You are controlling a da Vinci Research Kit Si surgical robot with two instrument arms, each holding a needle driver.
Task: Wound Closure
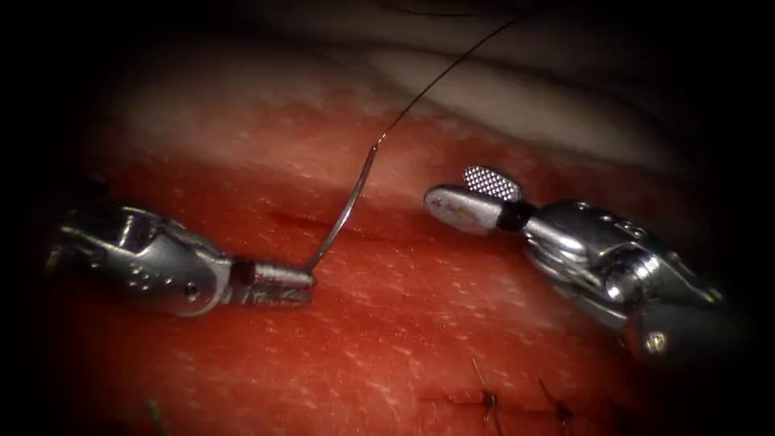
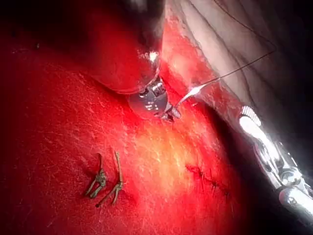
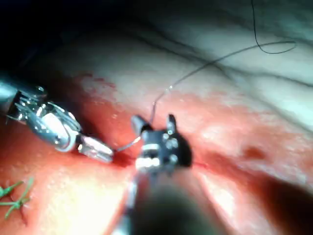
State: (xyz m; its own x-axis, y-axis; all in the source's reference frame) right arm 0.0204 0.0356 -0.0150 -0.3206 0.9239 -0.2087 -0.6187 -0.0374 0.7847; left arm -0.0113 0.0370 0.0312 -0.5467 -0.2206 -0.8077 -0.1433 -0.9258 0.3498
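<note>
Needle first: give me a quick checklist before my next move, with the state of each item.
1. Left tool grips the needle: ok, jaws shut on its tip end.
2. Needle free of the tissue: ok, its body rises clear over the cut, swaged end up.
3. Right tool free to take it: ok, jaws open, holding nothing, right of the needle.
4. Thread free of both tools: ok, it trails up and right from the needle.
5. Exact grip point along the curve: cannot tell.
</note>
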